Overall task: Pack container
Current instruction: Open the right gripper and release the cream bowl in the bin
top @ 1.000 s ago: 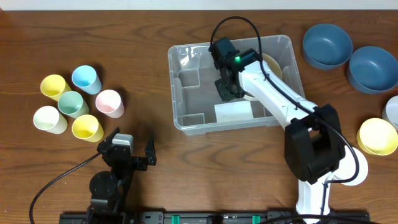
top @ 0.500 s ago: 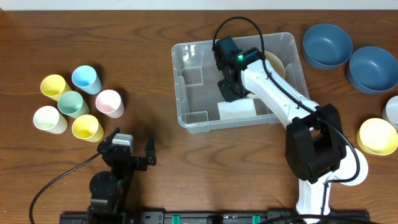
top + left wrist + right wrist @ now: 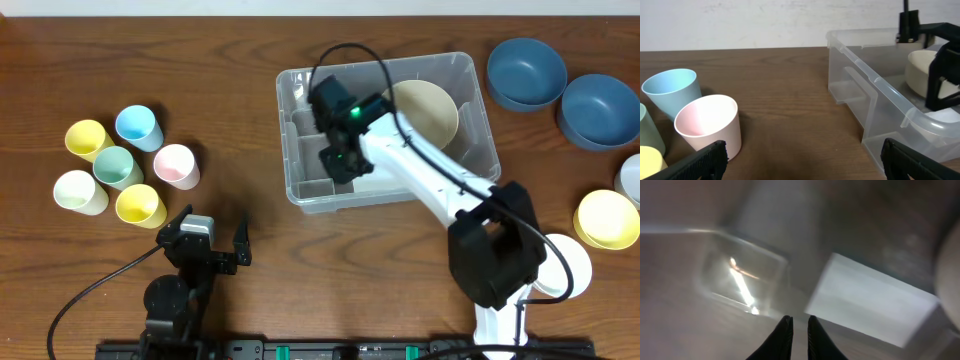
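The clear container [image 3: 290,92] stands at the back centre of the table, with a cream bowl [image 3: 425,110] lying in its right half. My right gripper [image 3: 340,165] is down inside the container near its front left corner, fingers almost together and holding nothing. In the right wrist view the fingertips [image 3: 800,330] hang over the blurred container floor, with the white label [image 3: 875,300] to the right. My left gripper [image 3: 205,245] rests open and empty near the front edge. It faces the bare table between the cups and the container in the left wrist view [image 3: 800,162].
Several pastel cups stand at the left, among them a pink one [image 3: 176,165] and a blue one [image 3: 137,127]. Two blue bowls [image 3: 525,72] sit at the back right. A yellow bowl [image 3: 607,218] and a white plate [image 3: 562,272] lie at the right.
The right gripper moved left inside the container, from its middle to its front left, and the cream bowl came more into view. The container shifted slightly right. The left arm stayed still.
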Robot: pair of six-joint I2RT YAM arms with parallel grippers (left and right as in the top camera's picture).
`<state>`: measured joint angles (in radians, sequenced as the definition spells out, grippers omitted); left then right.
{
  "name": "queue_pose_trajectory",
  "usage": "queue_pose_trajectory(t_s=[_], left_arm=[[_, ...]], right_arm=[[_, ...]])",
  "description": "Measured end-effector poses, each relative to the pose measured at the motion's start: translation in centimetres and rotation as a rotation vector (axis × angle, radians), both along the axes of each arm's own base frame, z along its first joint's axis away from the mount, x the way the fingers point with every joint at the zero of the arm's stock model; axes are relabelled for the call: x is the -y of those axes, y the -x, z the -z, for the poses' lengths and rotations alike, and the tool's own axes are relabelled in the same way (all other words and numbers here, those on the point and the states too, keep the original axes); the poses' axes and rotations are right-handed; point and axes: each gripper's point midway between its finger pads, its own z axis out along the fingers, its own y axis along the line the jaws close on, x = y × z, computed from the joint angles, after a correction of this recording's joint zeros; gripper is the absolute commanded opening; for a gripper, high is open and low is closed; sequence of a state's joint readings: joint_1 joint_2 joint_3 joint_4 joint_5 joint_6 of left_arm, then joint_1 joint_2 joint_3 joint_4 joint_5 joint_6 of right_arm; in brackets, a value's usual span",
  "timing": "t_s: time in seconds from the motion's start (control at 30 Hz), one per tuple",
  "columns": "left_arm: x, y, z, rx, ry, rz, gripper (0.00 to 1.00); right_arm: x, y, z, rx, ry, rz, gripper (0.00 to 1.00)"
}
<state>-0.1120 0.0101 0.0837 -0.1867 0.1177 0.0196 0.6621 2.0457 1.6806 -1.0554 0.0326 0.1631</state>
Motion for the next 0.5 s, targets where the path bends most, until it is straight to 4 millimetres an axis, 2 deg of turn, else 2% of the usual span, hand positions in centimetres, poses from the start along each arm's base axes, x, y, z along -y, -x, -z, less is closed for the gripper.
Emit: queue_pose_trajectory(t_s=[0.23, 0.5], left_arm=[[0.0, 0.0, 0.0, 0.000, 0.000, 0.000, 0.98], [0.0, 0.0, 0.0, 0.000, 0.000, 0.000, 0.98]], right_arm=[[-4.2, 0.0, -0.6, 0.065, -0.097, 0.022, 0.12], [-7.1, -1.2, -1.5, 0.131, -0.211, 0.119, 0.11]])
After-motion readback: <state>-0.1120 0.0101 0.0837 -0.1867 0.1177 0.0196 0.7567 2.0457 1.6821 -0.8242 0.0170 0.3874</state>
